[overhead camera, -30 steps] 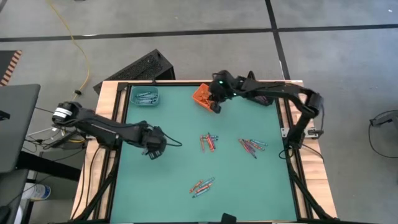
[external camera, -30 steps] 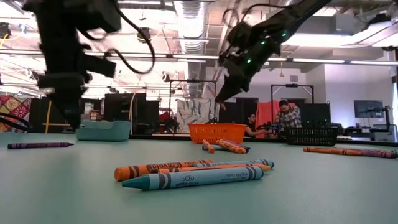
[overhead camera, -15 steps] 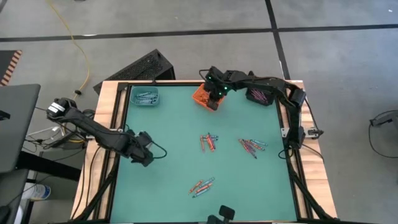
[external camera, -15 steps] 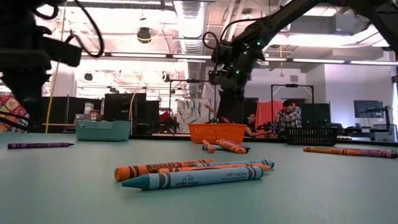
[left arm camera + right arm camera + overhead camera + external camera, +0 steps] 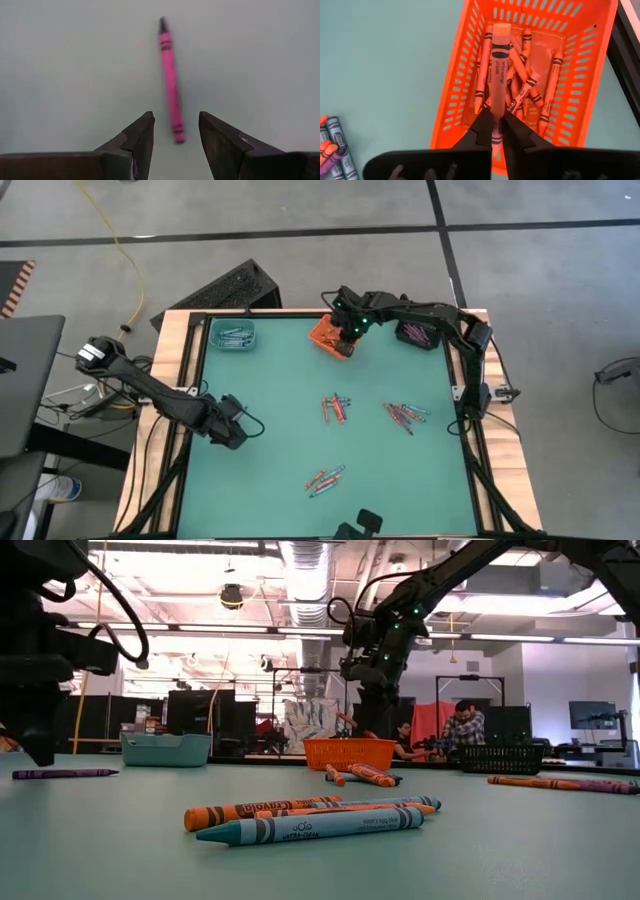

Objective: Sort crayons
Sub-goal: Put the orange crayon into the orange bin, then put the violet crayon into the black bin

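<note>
Left gripper point(image 5: 175, 131) hangs over the mat at 9 o'clock, fingers spread, a pink crayon point(image 5: 170, 80) lying between and just ahead of the tips. Loose crayons point(image 5: 336, 408) lie in clusters mid-table. Right gripper point(image 5: 497, 127) sits above the orange bin point(image 5: 460, 90) at 12 o'clock, fingers pinching an orange crayon point(image 5: 500, 65) over the crayons inside

Premises are presenting as a robotics laboratory or workshop. Exposed ceiling ductwork point(image 5: 300, 570) and strip lighting point(image 5: 520, 637) are running overhead. A wood-framed desk point(image 5: 190, 330) is standing on grey concrete floor point(image 5: 300, 210) marked with dark lines. People point(image 5: 465, 725) are working at benches beyond; a monitor point(image 5: 590, 715) is showing at the rear.
</note>
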Controlling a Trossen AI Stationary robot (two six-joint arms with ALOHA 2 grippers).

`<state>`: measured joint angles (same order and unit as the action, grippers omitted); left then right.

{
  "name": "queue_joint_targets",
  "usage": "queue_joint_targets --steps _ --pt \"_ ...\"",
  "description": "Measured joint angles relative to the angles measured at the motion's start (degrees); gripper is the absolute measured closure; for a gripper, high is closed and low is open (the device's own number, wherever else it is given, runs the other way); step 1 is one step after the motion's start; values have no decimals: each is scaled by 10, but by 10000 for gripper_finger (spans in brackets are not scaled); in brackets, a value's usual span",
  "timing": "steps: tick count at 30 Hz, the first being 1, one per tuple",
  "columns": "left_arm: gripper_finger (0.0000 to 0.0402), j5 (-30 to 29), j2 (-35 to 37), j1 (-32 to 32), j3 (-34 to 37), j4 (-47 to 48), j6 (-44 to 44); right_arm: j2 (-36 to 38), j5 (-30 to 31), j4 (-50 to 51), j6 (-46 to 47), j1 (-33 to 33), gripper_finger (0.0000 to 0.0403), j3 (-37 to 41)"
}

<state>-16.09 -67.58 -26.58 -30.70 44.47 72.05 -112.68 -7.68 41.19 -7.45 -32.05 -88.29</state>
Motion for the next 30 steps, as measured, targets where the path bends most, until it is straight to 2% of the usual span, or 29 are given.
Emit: queue_joint_targets --steps 7,18,23,30 --pt "257 -6 0 0 15 -35 2 0 0 0 13 -1 347 0" --pt "264 7 0 18 39 -57 1 3 2 13 27 -6 261 1" --pt "294 9 1 19 42 -69 -5 13 2 37 27 0 244 1" --pt "357 14 0 19 43 -86 -24 31 4 57 26 8 249 1"
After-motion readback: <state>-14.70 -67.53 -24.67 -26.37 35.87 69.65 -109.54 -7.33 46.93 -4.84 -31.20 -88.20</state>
